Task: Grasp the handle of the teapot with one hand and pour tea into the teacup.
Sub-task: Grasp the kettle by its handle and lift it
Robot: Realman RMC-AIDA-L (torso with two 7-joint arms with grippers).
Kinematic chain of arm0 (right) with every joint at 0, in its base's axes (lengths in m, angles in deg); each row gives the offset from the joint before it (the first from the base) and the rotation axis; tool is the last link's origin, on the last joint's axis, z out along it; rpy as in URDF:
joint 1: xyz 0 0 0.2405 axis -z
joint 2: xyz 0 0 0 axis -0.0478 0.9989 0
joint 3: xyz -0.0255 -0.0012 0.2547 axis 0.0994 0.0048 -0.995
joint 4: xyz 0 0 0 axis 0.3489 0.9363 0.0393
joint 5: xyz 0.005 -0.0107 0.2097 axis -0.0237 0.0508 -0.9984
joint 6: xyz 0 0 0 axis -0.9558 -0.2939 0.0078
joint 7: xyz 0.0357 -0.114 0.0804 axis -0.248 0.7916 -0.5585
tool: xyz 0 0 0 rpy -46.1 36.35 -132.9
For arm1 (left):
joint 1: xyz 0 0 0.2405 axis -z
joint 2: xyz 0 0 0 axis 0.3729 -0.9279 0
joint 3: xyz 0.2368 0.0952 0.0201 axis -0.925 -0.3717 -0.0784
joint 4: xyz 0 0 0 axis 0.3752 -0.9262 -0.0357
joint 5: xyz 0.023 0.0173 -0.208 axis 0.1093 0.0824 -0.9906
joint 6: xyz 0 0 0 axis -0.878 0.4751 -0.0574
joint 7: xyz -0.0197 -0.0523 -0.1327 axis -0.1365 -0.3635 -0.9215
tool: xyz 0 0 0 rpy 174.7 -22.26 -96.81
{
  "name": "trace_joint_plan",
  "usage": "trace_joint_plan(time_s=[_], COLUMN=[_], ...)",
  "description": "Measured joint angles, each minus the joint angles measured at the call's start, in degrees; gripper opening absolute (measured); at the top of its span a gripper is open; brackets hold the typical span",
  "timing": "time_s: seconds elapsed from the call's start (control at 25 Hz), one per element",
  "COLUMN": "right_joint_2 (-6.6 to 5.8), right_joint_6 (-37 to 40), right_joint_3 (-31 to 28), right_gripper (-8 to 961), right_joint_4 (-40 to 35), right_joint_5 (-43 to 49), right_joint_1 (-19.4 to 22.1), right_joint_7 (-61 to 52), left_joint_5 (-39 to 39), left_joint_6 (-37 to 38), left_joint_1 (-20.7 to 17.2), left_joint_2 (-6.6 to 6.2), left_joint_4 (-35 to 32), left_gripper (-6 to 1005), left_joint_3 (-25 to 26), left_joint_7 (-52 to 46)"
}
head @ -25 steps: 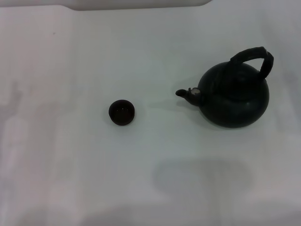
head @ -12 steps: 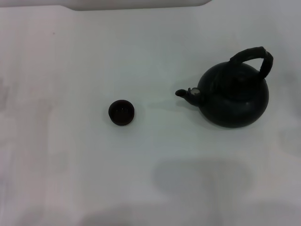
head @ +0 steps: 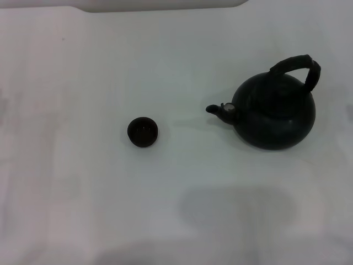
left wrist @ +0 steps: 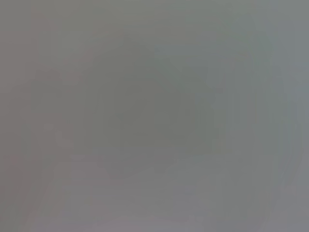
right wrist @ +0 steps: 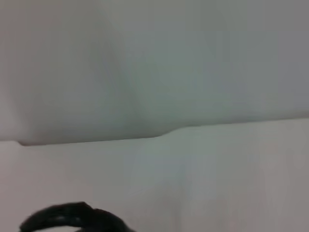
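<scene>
The large glossy black teapot (head: 276, 113) stands on the white table at the right of the head view. Its short spout (head: 219, 110) with a silvery spot near its base points left toward the teacup. Its thick black arched handle (head: 298, 66) rises over the top; part of it also shows in the right wrist view (right wrist: 67, 218). The tiny dark teacup (head: 143, 131) stands upright left of the middle, well apart from the spout. Neither gripper shows in any view. The left wrist view shows only a plain grey blur.
The white table (head: 110, 210) spreads all around the two objects. Its far edge runs along the top of the head view, with a pale raised strip (head: 165, 4) there. The same edge shows in the right wrist view (right wrist: 193, 128).
</scene>
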Motion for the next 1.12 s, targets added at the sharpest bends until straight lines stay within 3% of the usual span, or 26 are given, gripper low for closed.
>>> trace_joint_plan(time_s=[0.2,0.32,0.44,0.92,1.12], right_joint_2=[0.02,0.03,0.05,-0.03,-0.10], right_joint_6=[2.2,6.1,9.4,24.1,31.2], right_joint_3=[5.2,11.8,17.1,30.3,35.1], right_gripper=[781,780,779,739,727], right_joint_4=[-4.7,-8.8,-11.1,-10.1,-6.5], right_joint_5=[4.9,15.4,20.3,22.5,22.3], right_joint_1=[0.8,1.6,2.7,9.4,9.7], right_joint_7=[-8.4,-17.6,-22.6,-28.4,-28.6], left_joint_5=[-0.8,-0.9,-1.4,-1.7,-1.7], left_joint_6=[-0.3,-0.4,-0.9,-1.9,-1.9], left_joint_1=[0.1,0.4,0.6,1.2,1.4], left_joint_2=[0.01,-0.02,-0.04,-0.04,-0.04], left_joint_4=[-0.5,-0.8,-1.6,-1.9,-1.9], left_gripper=[890,890,890,890,891], left_joint_3=[0.0,0.0,0.0,0.2,0.6], left_joint_7=[0.0,0.0,0.0,0.0,0.0])
